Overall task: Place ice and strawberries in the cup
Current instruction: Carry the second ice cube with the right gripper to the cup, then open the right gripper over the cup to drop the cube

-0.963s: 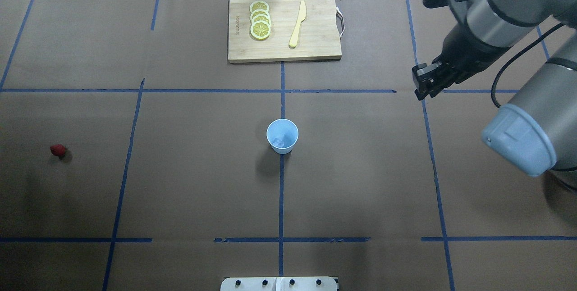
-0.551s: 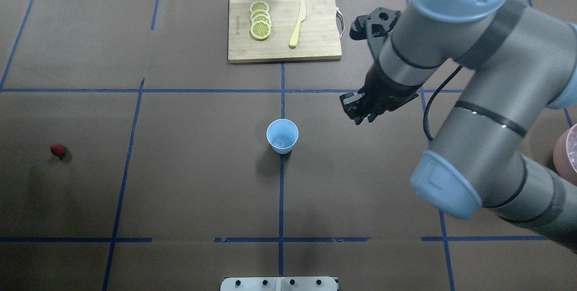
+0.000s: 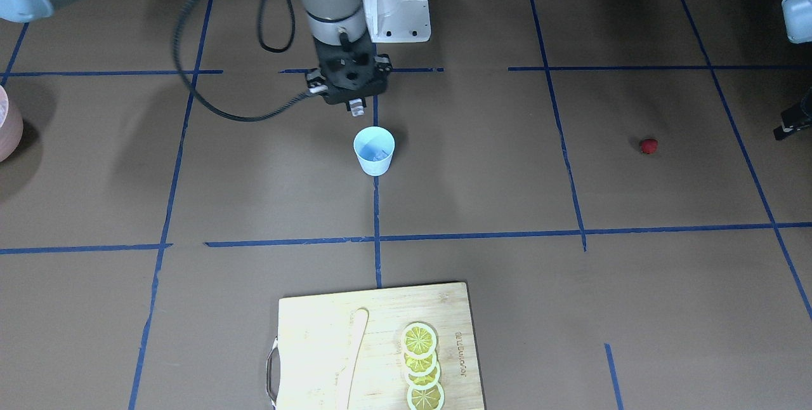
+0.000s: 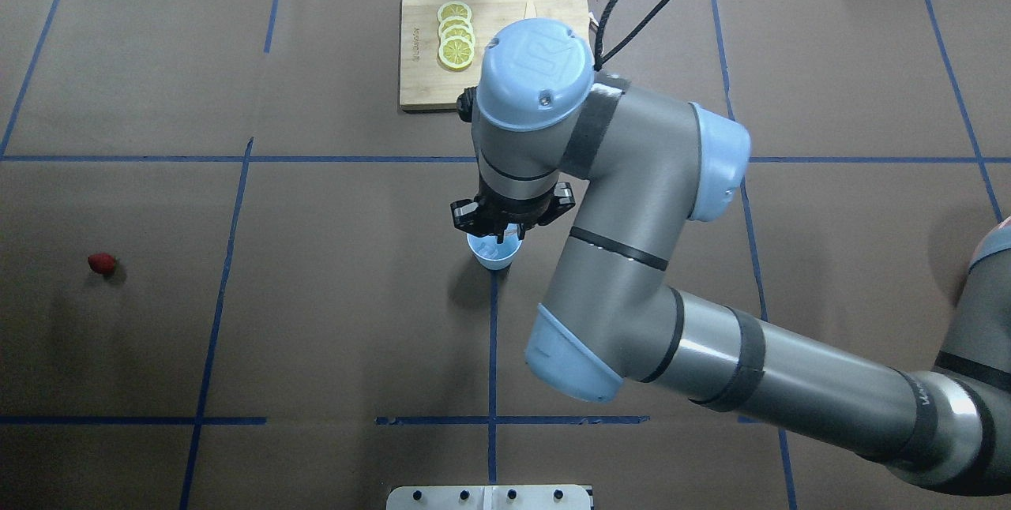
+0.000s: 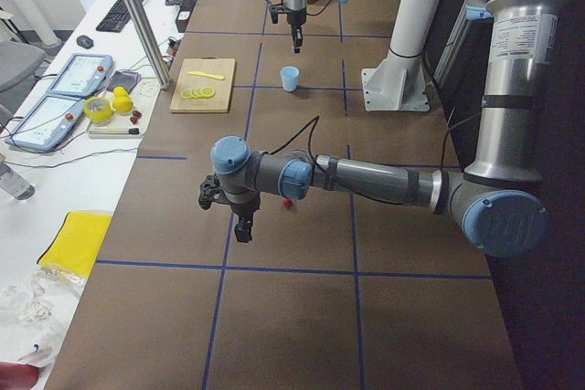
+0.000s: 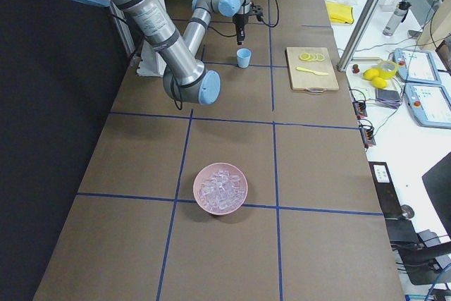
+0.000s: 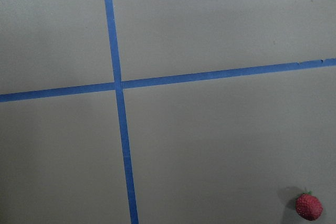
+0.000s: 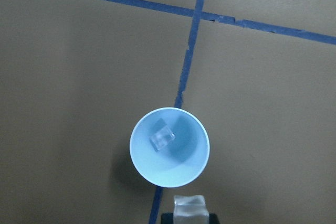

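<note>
In the overhead view the strawberry (image 4: 102, 263) is seen lying on the brown table (image 4: 316, 320) far to the left, well apart from the cup (image 4: 494, 256). The left gripper (image 5: 241, 228) is shown only from the side, hung above the table near the berry, which appears in the lower right corner of the left wrist view; how far its jaws are parted cannot be told. At the centre the pale-blue cup is stood upright on a blue tape line (image 4: 492, 336), and one ice cube (image 8: 162, 138) is seen lying inside it. The right gripper (image 4: 501, 235) is pointed down above the cup without touching it, and a second ice piece (image 8: 189, 205) is pinched between its narrowly closed fingers. Beyond the cup, lime slices (image 4: 456, 36) are laid on a cutting board (image 4: 419, 84). Far to the right, a pink bowl (image 6: 220, 211) filled with ice pieces (image 6: 220, 187) is set well apart from the cup
</note>
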`<state>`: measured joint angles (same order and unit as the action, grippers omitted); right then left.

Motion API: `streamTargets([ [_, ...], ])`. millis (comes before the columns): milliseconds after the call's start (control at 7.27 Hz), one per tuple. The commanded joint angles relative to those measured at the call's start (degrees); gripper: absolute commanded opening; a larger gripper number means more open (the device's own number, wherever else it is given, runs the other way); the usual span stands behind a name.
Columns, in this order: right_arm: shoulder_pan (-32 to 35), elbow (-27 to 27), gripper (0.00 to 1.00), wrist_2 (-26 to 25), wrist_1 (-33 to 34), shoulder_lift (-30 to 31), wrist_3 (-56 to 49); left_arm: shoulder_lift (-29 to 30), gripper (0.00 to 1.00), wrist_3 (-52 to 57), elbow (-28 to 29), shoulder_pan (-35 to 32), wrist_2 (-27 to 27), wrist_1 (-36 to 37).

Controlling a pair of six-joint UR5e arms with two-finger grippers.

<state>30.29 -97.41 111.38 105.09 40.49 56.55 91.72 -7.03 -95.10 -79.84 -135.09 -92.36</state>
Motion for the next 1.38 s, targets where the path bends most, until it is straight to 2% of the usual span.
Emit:
streamTargets([
  [0, -1.5, 6.9, 0.0, -2.2, -4.1, -1.7, 0.6, 0.0, 1.0, 0.1, 0.0, 0.0, 0.0, 0.0],
  [688, -1.5, 9.0, 0.03, -2.3, -4.2, -2.3, 0.4, 0.0, 1.0, 0.0, 0.1, 0.0, -0.1, -0.1],
  [826, -1.5, 9.0, 0.13, -2.3, -4.2, -2.3, 0.4, 0.0, 1.0, 0.0, 0.1, 0.0, -0.1, -0.1],
  [963, -1.5, 9.0, 0.41, -2.3, -4.2, -2.3, 0.5, 0.0, 1.0, 0.0, 0.3, 0.0, -0.1, -0.1],
  [1101, -1.5, 9.0, 0.62, -2.3, -4.2, -2.3, 0.5, 0.0, 1.0, 0.0, 0.4, 0.0, -0.1, -0.2],
  [1239, -1.5, 8.9, 0.68, -2.3, -4.3, -2.3, 0.5, 0.0, 1.0, 0.0, 0.4, 0.0, -0.1, -0.2],
])
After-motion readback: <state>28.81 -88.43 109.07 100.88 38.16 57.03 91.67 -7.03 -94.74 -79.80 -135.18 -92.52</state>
